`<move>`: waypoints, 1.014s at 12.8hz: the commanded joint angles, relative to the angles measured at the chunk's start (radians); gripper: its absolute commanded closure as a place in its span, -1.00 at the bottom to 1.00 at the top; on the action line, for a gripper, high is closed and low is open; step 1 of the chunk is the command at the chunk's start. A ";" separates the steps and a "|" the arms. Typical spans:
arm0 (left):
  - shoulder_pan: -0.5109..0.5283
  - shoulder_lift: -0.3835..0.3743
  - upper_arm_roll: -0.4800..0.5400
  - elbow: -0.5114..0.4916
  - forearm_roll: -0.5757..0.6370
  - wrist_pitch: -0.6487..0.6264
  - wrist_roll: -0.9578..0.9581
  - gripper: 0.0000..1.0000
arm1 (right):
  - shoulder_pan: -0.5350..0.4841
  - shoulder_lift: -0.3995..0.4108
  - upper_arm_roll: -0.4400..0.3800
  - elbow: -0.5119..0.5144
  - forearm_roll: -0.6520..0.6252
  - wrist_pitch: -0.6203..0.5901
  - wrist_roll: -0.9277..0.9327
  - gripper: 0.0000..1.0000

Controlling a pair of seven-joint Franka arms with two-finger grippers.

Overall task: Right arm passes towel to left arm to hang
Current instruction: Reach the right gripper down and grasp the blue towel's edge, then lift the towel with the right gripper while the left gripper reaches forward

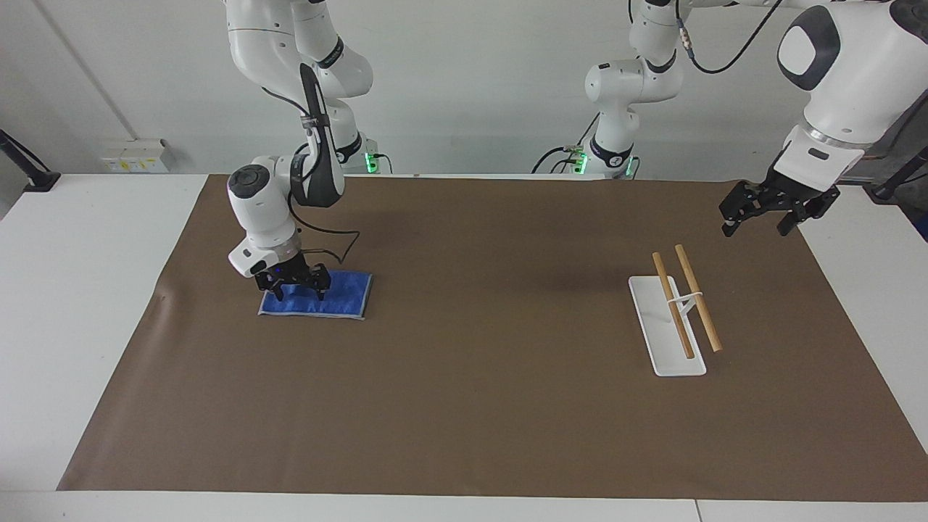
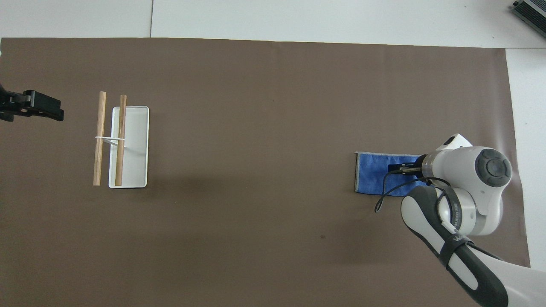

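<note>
The blue towel (image 1: pixel 342 296) lies flat and folded on the brown mat toward the right arm's end; it also shows in the overhead view (image 2: pixel 370 175). My right gripper (image 1: pixel 299 290) is down on the towel's end nearest that edge of the table, jaws open, fingertips (image 1: pixel 321 293) at the cloth; in the overhead view (image 2: pixel 399 167) the wrist covers that end. My left gripper (image 1: pixel 757 226) hangs open and empty in the air beside the rack, and shows at the overhead view's edge (image 2: pixel 57 114). The left arm waits.
The rack with two wooden bars (image 1: pixel 687 301) on a white base (image 1: pixel 663 351) stands toward the left arm's end, seen from above too (image 2: pixel 110 138). The brown mat (image 1: pixel 493 362) covers most of the white table.
</note>
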 commanded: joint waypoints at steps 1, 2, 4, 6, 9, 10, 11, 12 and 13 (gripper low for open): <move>0.003 -0.029 -0.001 -0.037 0.017 0.014 -0.010 -1.00 | -0.004 -0.006 0.005 -0.016 0.015 0.019 -0.014 0.22; 0.003 -0.029 -0.001 -0.036 0.016 0.014 -0.010 -1.00 | -0.002 -0.006 0.005 -0.015 0.013 0.016 -0.011 0.64; 0.003 -0.029 -0.001 -0.036 0.017 0.014 -0.010 -1.00 | 0.004 -0.008 0.006 -0.007 0.013 0.009 0.014 1.00; 0.003 -0.029 -0.001 -0.037 0.016 0.014 -0.010 -1.00 | 0.027 -0.018 0.006 0.034 0.015 -0.049 0.041 1.00; 0.003 -0.029 -0.001 -0.037 0.016 0.014 -0.010 -1.00 | 0.033 -0.032 0.008 0.147 0.015 -0.203 0.050 1.00; 0.003 -0.029 -0.001 -0.037 0.016 0.014 -0.010 -1.00 | 0.033 -0.038 0.011 0.178 0.015 -0.240 0.052 1.00; 0.003 -0.029 -0.001 -0.036 0.016 0.014 -0.010 -1.00 | 0.033 -0.049 0.020 0.197 0.016 -0.260 0.069 1.00; 0.003 -0.029 -0.001 -0.036 0.016 0.014 -0.010 -1.00 | 0.033 -0.060 0.031 0.223 0.016 -0.285 0.084 1.00; 0.003 -0.029 -0.003 -0.036 0.016 0.015 -0.013 -1.00 | 0.033 -0.061 0.044 0.253 0.016 -0.316 0.106 1.00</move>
